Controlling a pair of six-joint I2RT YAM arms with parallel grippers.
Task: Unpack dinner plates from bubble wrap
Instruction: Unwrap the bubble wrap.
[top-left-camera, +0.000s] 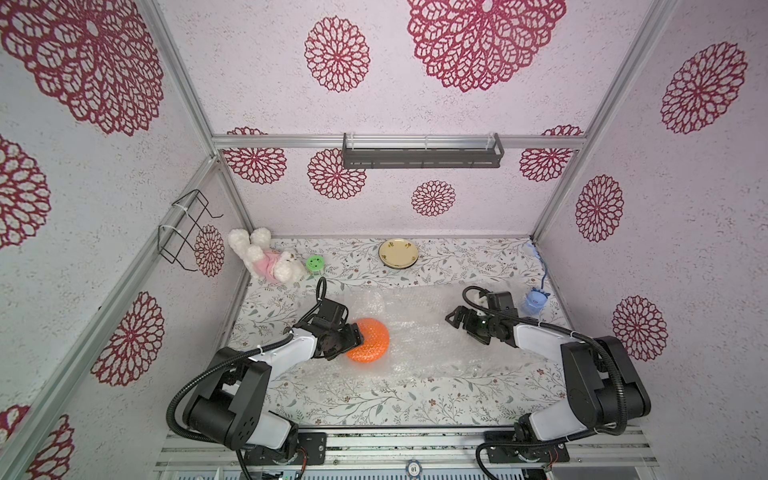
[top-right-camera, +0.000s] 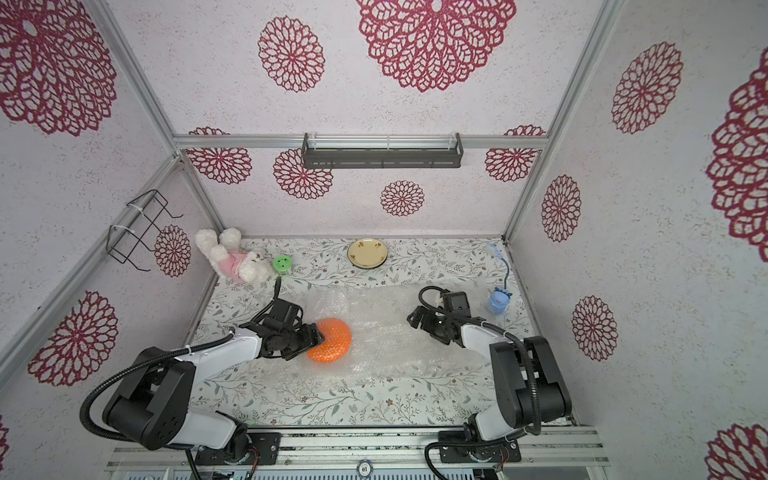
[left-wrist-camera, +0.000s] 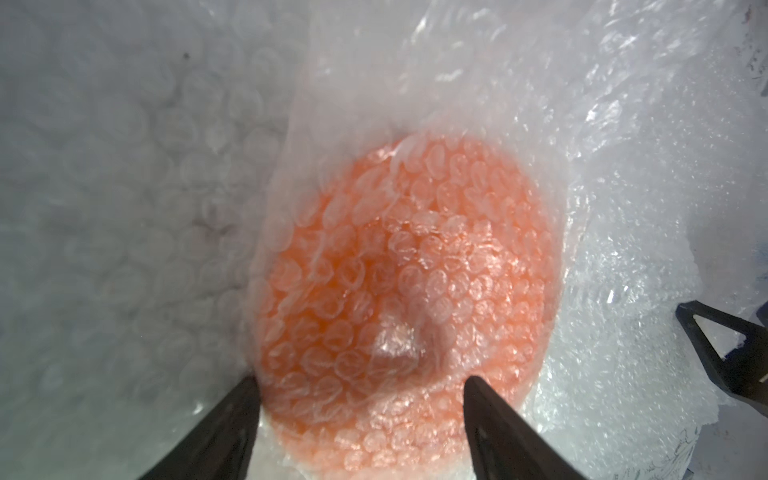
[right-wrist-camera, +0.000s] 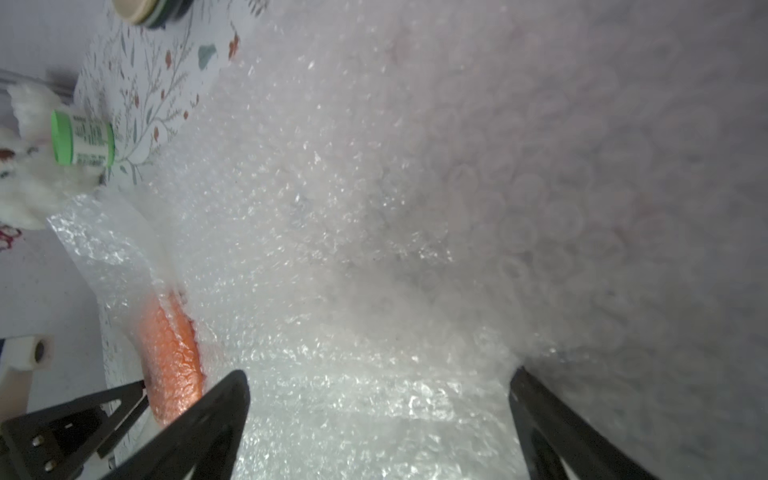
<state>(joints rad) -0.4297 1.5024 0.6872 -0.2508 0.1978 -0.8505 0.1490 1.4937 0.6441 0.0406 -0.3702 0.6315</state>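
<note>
Two plates are in sight. An orange plate lies near the middle of the surface, toward the left arm's side. It is covered by bubble wrap that spreads from it across to the right arm. The left tool sits over the plate's edge nearest its own arm, fingers spread and pinching nothing. In both top views the tool's body hides that part of the rim. The right tool hangs above the other end of the same sheet, well apart from the orange plate, its fingers spread wide too. A cream plate with small flowers rests unwrapped at the back edge of the surface, well away from both tools.

The left wrist view adds what the top views cannot. It shows the orange plate through the bubbles, paled to pink, lying between and beyond the two dark fingers. The wrap rises in a fold along one side.

The right wrist view shows the same plate from the side, as a thick orange band under the wrap, just beside the left tool. It also catches a dark rim just under the cream plate, and a small green tub touching a white plush toy.
</note>
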